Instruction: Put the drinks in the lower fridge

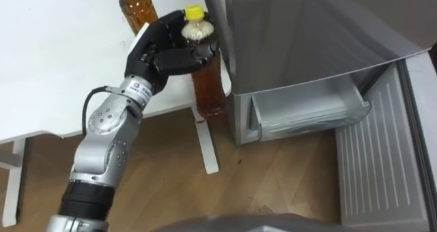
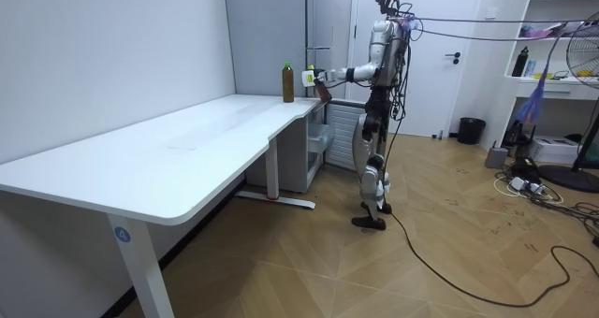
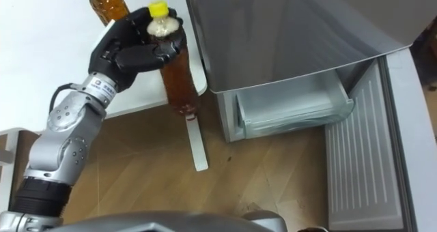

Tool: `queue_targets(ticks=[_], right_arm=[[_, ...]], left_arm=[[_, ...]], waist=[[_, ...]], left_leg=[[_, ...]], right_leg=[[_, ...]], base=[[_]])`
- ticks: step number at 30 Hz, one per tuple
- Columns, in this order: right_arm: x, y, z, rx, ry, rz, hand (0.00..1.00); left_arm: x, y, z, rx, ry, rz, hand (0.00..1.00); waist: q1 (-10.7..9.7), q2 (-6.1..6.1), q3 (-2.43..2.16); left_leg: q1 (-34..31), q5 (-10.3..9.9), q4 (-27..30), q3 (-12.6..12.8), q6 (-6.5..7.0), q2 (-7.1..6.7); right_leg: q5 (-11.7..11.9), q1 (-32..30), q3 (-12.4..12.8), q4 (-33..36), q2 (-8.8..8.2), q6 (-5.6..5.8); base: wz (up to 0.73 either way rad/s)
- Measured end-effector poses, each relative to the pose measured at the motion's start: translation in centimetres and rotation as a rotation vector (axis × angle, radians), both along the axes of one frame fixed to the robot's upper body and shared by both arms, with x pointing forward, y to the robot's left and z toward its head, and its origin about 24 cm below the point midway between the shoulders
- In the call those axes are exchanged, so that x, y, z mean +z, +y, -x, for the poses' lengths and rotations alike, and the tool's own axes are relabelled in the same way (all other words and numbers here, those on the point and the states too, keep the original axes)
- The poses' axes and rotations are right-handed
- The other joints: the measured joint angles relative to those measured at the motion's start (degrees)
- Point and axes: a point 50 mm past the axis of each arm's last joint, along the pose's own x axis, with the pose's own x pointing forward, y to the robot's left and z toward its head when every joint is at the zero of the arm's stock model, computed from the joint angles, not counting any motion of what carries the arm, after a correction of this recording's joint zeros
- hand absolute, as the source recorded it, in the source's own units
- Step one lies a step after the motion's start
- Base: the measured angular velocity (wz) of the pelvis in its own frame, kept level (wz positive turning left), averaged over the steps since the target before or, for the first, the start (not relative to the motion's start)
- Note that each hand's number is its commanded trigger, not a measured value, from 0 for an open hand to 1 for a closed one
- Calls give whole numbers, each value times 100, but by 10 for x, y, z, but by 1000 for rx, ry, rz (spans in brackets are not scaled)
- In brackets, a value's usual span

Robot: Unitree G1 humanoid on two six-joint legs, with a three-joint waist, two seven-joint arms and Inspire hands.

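My left hand [image 1: 167, 51] is shut on the neck and shoulder of a tea bottle with a yellow cap [image 1: 208, 82]. It holds the bottle tilted, cap up, in the air just past the white table's [image 1: 54, 68] corner, left of the fridge. A second tea bottle with a green cap [image 1: 140, 10] stands on the table behind the hand. The lower fridge compartment is open, and its clear drawer [image 1: 307, 112] sits pulled out to the right of the held bottle. In the room view I stand at the table's far end, beside the fridge, with the left arm stretched toward the standing bottle [image 2: 288, 82].
The lower fridge door [image 1: 382, 157] is swung open to the right, its ribbed inner side facing the drawer side. The upper fridge door [image 1: 307, 27] is closed above the drawer. A white table leg and foot [image 1: 205, 143] stand on the wooden floor below the held bottle.
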Motion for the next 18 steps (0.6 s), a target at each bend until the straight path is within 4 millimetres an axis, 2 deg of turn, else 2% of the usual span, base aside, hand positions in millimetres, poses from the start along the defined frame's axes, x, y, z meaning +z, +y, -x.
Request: queue_targets(ticks=[8, 18], right_arm=[[0, 0, -3, 1, -11, 8, 0], [1, 0, -9, 6, -36, 9, 0]], left_arm=[[-3, -2, 1, -29, -4, -123, 100], [-3, -3, 1, -34, -5, -135, 100]], waist=[[-14, -10, 5], [-100, 13, -12]], left_leg=[[-82, 0, -6, -32, 0, -6], [-72, 0, -9, -11, 0, -1]], right_leg=[[4, -88, -14, 4, -14, 4], [11, -84, -22, 16, -13, -3]], base=[[0], [0]])
